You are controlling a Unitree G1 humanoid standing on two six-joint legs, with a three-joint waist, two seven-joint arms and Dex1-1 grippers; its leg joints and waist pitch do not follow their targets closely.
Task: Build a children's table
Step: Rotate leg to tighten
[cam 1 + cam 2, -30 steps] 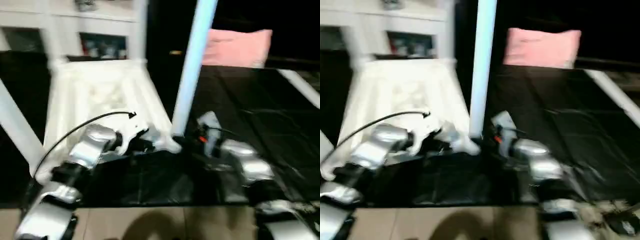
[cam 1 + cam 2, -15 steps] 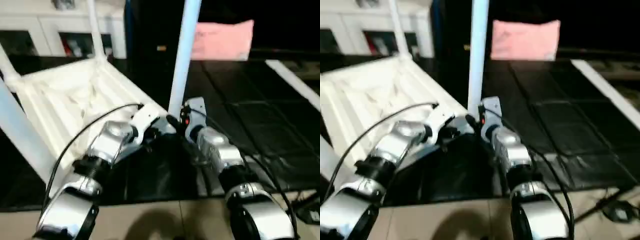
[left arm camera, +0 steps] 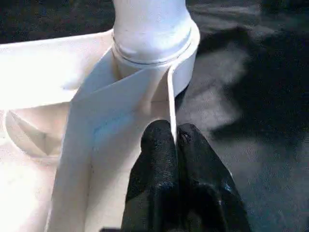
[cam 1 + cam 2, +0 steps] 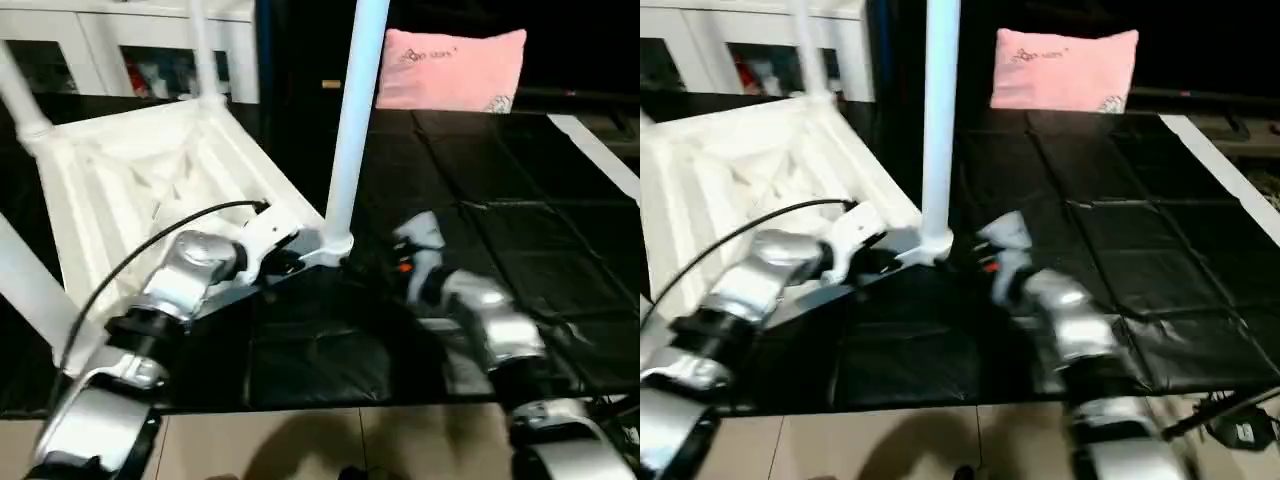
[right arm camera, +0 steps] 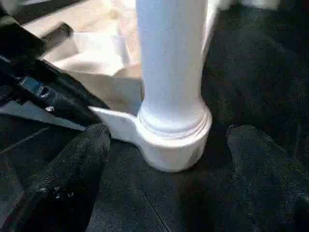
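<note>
Tabletop rib's pinched in your left hand; your right hand just spread off the leg, which looks seated.

The pink pillow, at about one o'clock in the head view, carries small dark print near its top and a small mark at its lower right corner; neither can be read.
</note>
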